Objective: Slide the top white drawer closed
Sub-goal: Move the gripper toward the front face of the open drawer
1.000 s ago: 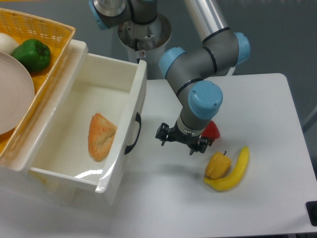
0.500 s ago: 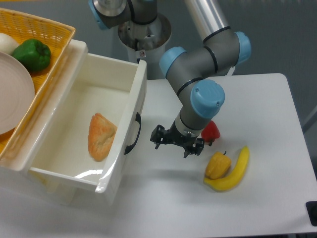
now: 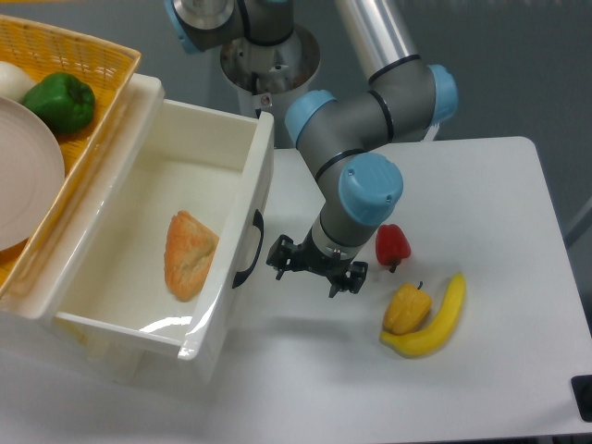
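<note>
Since a second ago the gripper point(image 3: 315, 267) has moved left toward the top white drawer point(image 3: 157, 245) — pulled far out at the left — its fingers spread and holding nothing, so it should press squarely beside the black handle point(image 3: 249, 250).

White table point(image 3: 490, 185) with red pepper point(image 3: 392, 244), yellow pepper point(image 3: 406, 308), banana point(image 3: 437, 321), cabinet point(image 3: 120, 356).

Top white drawer point(image 3: 157, 250) open — hand point(image 3: 314, 268) just beside its handle point(image 3: 250, 250).
</note>
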